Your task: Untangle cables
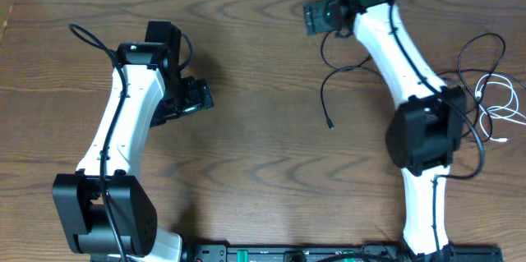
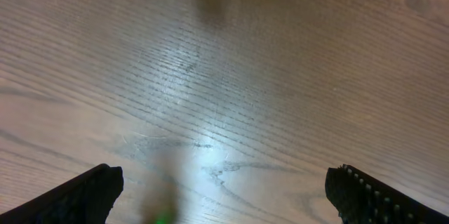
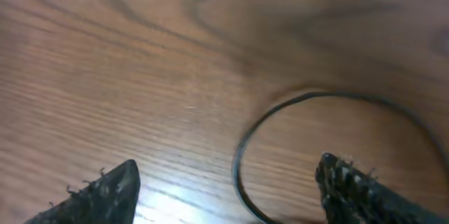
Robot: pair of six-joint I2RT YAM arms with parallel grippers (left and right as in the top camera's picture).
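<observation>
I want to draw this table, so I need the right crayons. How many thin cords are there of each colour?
Black: 2, the middle black cord and the looped black cord at the right, as far as the tangle shows
White: 1, the white cord at the right
Total: 3

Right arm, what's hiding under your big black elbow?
Thin black cords and a white cord poke out beside the right arm's elbow. Whatever lies beneath it is covered; I cannot tell.
</observation>
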